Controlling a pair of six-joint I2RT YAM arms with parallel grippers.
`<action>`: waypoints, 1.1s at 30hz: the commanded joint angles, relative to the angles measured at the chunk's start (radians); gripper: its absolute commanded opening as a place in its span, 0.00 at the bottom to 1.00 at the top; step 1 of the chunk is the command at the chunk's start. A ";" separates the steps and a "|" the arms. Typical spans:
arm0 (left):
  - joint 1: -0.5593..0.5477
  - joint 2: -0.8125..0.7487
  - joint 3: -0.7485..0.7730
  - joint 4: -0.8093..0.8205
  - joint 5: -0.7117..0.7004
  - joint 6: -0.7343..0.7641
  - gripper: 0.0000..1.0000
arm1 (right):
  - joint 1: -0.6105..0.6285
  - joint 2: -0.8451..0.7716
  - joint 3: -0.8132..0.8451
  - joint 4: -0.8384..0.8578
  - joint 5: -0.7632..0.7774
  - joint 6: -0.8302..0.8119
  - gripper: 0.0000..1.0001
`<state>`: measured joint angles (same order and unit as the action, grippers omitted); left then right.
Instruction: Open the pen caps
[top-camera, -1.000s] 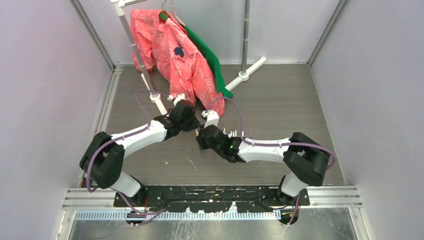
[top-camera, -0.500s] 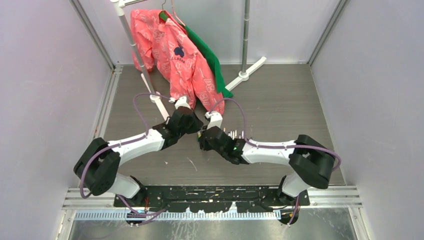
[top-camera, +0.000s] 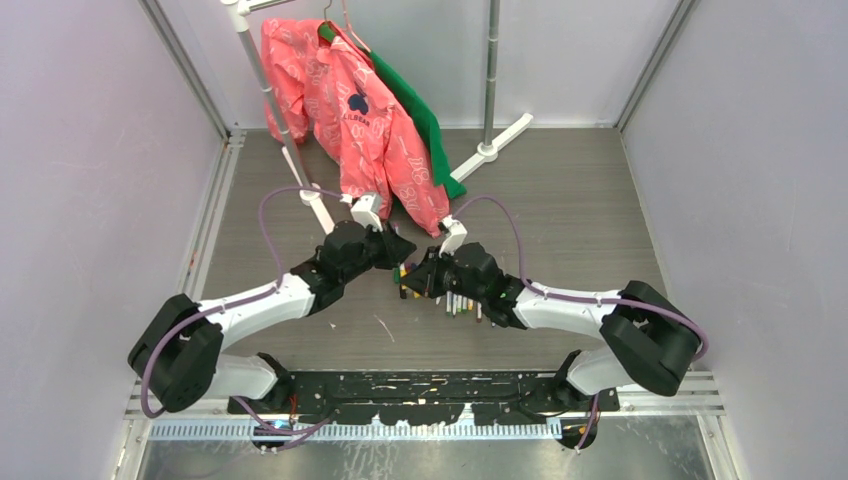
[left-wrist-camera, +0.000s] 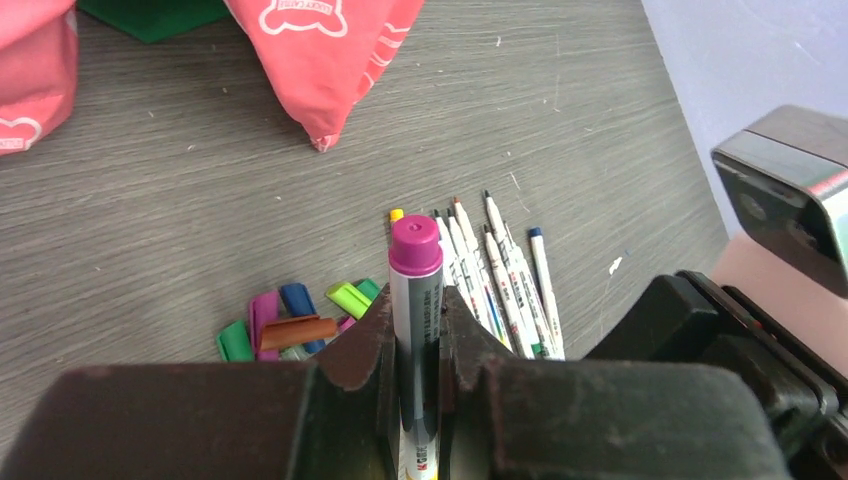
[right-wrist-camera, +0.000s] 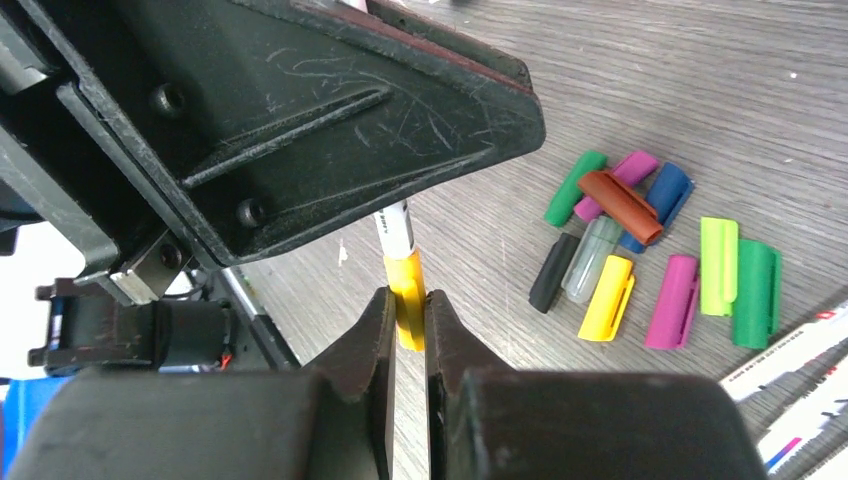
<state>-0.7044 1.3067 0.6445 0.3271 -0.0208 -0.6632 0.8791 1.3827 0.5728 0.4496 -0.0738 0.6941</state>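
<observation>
The pen (left-wrist-camera: 414, 292) is a thin, stiff white barrel, light and smooth. The left gripper (left-wrist-camera: 417, 312) is clamped on its middle, so it is braced against a pull along its length. A magenta cap (left-wrist-camera: 415, 246) sits on the end that points away from the left wrist. The yellow cap (right-wrist-camera: 404, 272) sits on a white barrel that runs up under the left gripper, and this appears to be the same pen's other end.

The right gripper (right-wrist-camera: 407, 305) is pinched on the yellow cap's sides, which is the right place to hold it. The cap is a small hard plastic sleeve, probably a friction fit and slick. It likely calls for a firm squeeze and a straight pull in line with the pen, since a sideways tug could lever the barrel out of the left fingers.

Beyond the pen, a pink garment (top-camera: 370, 130) and a green garment (top-camera: 420, 110) hang from a rack (top-camera: 490, 80). The pink hem reaches down to the table (top-camera: 580, 200) near the pen but does not touch it.

A row of bare pens (top-camera: 460, 300) lies on the table just beside and below the held pen, on the right arm's side. The loose caps (right-wrist-camera: 620, 205) lie in a small cluster under it, some touching one another.

The tightest spot is between the two grippers themselves. The left gripper's body looms close over the right fingers, so there is little slack for the pull.
</observation>
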 joint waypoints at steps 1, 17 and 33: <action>0.061 -0.065 -0.009 0.162 -0.039 0.084 0.00 | -0.043 -0.008 -0.063 -0.008 -0.110 0.083 0.01; 0.150 -0.023 0.139 -0.105 0.071 -0.183 0.00 | 0.001 -0.022 0.009 -0.271 0.233 -0.070 0.01; 0.155 0.016 0.271 -0.364 -0.097 -0.253 0.00 | 0.087 0.025 0.134 -0.504 0.523 -0.058 0.01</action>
<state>-0.5438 1.3357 0.8864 0.0051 -0.0666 -0.9352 0.9600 1.4387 0.6476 -0.0261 0.3603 0.6376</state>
